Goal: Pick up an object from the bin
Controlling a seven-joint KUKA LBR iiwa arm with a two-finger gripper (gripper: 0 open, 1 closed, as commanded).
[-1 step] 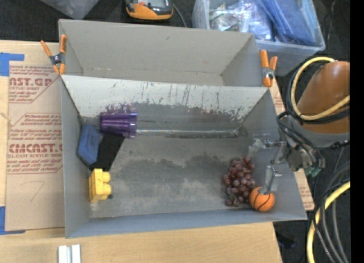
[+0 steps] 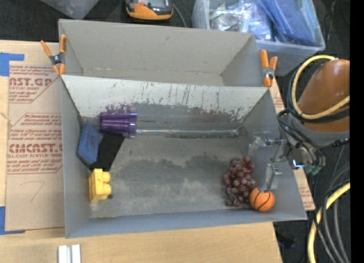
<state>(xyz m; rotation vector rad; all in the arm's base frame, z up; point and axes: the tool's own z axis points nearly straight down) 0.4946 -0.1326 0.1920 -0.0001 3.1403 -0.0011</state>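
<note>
My gripper (image 2: 265,161) hangs low at the bin's right wall and is open, with nothing between its fingers. One fingertip (image 2: 273,180) is just above a small orange ball (image 2: 262,200) with dark seams in the front right corner. The other fingertip (image 2: 257,142) is farther back. A bunch of dark red grapes (image 2: 238,180) lies just left of the gripper, touching the ball.
Along the left wall lie a purple cylinder (image 2: 119,123), a blue soft thing (image 2: 89,143), a black flat thing (image 2: 109,149) and a yellow block (image 2: 99,184). The arm's orange cover and cables sit outside the right rim.
</note>
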